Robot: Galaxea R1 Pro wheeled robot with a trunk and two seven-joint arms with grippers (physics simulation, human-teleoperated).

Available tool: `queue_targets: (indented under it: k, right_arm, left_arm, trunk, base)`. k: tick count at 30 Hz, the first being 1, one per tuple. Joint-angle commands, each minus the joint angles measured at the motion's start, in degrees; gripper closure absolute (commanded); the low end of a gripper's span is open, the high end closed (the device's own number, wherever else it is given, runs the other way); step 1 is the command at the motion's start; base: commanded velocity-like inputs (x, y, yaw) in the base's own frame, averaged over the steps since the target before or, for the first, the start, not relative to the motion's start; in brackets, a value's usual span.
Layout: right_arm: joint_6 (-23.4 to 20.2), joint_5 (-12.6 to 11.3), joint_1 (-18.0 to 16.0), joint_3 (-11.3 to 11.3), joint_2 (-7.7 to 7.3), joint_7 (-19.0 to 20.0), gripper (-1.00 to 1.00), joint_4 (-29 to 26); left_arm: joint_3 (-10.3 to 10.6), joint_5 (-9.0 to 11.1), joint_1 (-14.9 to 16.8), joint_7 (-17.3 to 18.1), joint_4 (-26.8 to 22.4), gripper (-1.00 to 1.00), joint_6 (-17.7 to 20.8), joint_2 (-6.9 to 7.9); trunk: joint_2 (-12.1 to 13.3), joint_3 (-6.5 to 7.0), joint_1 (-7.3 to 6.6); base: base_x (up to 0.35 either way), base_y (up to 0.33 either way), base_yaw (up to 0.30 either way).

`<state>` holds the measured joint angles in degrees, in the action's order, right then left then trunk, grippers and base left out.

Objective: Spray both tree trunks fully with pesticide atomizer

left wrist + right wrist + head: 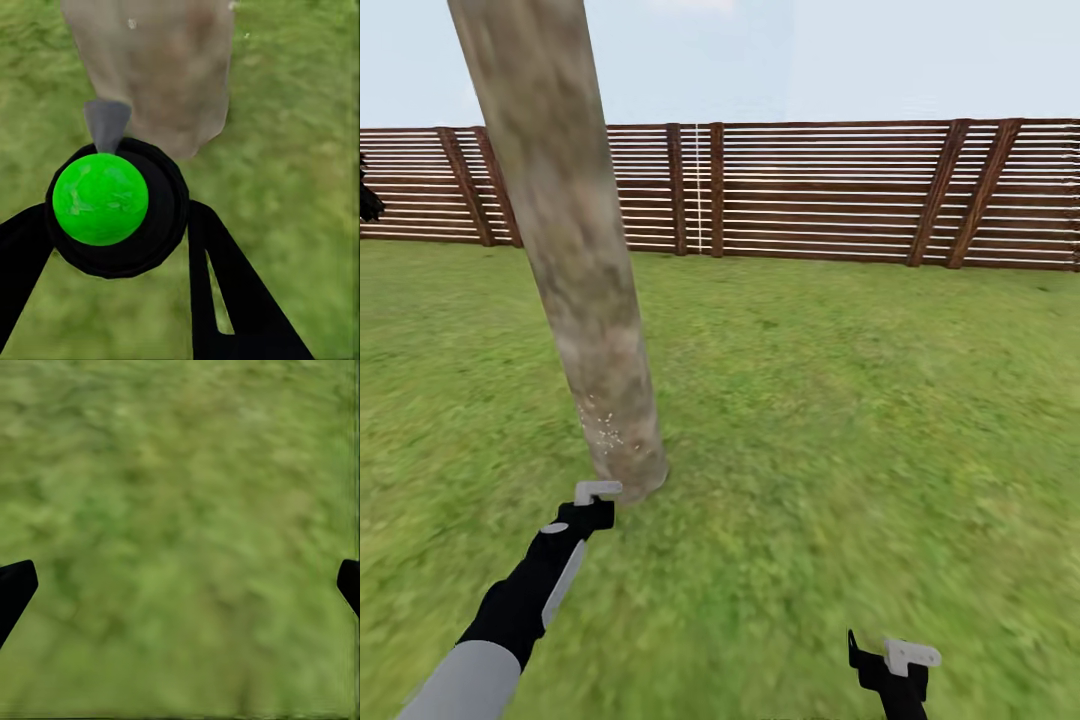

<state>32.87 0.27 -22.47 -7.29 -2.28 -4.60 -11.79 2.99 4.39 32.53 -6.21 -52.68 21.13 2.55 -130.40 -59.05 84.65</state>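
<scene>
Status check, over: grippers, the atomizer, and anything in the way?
Left gripper shut on atomizer, nozzle aimed at tree trunk base. Right gripper open, over grass. Nothing between nozzle and trunk.

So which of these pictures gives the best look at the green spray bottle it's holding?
The left wrist view: the atomizer sits between the left gripper's fingers, its green top and grey nozzle aimed at the tree trunk. In the head view, it hides behind that gripper. The right wrist view looks at grass.
</scene>
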Motion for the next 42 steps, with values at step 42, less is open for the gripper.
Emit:
queue_targets:
  k: [42]
  right_arm:
    - [-0.05, 0.09, -0.03, 0.00, 0.00, 0.03, -1.00, 0.10]
  left_arm:
    - [-4.91, 1.33, 0.77, 0.09, -21.29, 1.00, 16.27, -0.32]
  trunk:
    - [0.00, 0.00, 0.00]
  base:
    - [-0.016, 0.004, -0.015]
